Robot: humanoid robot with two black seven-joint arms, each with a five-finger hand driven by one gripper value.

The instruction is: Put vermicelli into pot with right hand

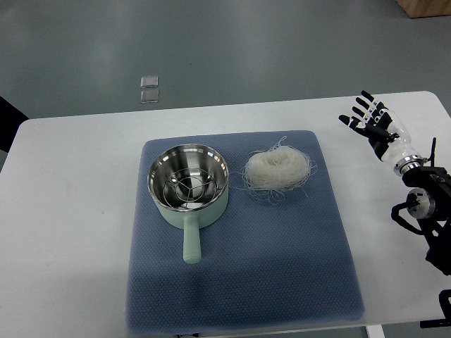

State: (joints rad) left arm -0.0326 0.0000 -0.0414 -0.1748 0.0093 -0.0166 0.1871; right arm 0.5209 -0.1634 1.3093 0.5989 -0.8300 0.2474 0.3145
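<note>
Top view: the vermicelli (277, 169) is seen left of the right hand (369, 121) (fingers spread, nothing held), with the pot (188, 184) beyond.

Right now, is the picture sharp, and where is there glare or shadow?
Top view: mostly sharp and evenly lit; bright reflections gleam inside the steel pot, the vermicelli strands stay distinct against the blue mat, shadows are soft and faint, and the right hand is crisp with fingers spread.
</note>
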